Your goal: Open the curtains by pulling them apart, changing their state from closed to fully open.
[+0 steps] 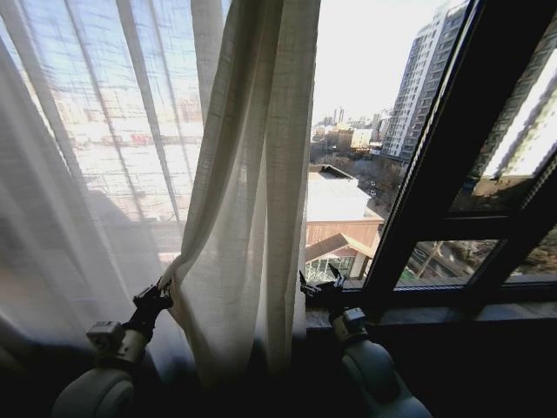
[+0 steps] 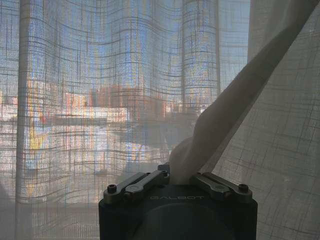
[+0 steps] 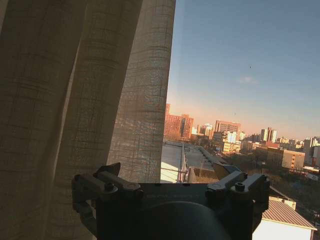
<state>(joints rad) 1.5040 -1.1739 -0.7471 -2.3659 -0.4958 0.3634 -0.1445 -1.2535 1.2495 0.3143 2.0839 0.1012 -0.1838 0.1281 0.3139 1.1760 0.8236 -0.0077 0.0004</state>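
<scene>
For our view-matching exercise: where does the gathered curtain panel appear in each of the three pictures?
Head view: the curtain hangs centre, bunched at the left gripper.
Left wrist view: a twisted fold rises diagonally from that gripper.
Right wrist view: pleats beside the open right gripper.
Landmark shared by the head and right wrist views: the curtain's free edge against bare window glass.

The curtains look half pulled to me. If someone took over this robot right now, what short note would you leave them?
Left gripper: shut on a gathered fold of the curtains, low at the bunched panel's left side.
Right gripper: open, holding nothing, by the window sill just right of the panel's edge.
Done: bare glass shows to the right of the bunch, with city outside.
Left: sheer fabric covers the window's left part, so the curtains are not fully open.
</scene>
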